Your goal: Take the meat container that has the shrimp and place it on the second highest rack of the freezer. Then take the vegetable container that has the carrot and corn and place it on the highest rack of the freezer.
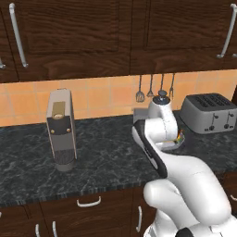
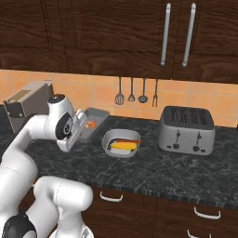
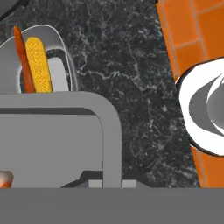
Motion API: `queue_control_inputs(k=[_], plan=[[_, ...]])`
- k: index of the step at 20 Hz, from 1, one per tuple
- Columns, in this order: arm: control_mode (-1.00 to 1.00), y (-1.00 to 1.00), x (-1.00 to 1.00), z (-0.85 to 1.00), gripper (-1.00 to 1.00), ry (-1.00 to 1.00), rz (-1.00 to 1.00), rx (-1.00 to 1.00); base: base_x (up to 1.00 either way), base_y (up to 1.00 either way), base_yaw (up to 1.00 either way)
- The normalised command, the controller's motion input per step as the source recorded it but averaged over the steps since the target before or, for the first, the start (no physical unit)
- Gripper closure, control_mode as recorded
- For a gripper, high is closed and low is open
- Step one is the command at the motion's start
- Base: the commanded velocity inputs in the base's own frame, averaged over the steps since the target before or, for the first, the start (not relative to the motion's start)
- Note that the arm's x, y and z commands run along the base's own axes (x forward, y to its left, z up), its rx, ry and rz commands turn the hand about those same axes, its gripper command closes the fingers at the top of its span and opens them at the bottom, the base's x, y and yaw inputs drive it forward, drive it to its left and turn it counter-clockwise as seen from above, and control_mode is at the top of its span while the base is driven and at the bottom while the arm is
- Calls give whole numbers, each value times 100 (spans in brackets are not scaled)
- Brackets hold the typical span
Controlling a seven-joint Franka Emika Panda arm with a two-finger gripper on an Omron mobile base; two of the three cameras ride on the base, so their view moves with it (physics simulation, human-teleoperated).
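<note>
Gripper (image 3: 106, 183) over the rim of the meat container (image 2: 95, 122), which is held above the counter (image 2: 186, 172) left of the vegetable dish (image 2: 122, 143). Jaw state: closed on the rim. Risk: a rim-only grip tipping the tray, spilling the shrimp (image 2: 91, 124).

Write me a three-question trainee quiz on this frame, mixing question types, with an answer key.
1. True or false: the meat container stands on the counter beside the rounded dish.
2. Multiple choice: what sits right of the rounded dish in the right base view? A) coffee machine B) toaster C) kettle
3. Fill in: the rounded dish holds a carrot and a cob of ____.

Key: 1 false; 2 B; 3 corn.
</note>
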Motion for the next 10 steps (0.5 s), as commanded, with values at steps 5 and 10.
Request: queue_control_inputs(k=[5, 10], plan=[[-100, -78, -21, 36, 100, 0, 3, 0, 0, 0, 0], [-100, -43, -34, 15, 100, 0, 3, -3, 0, 0, 0]])
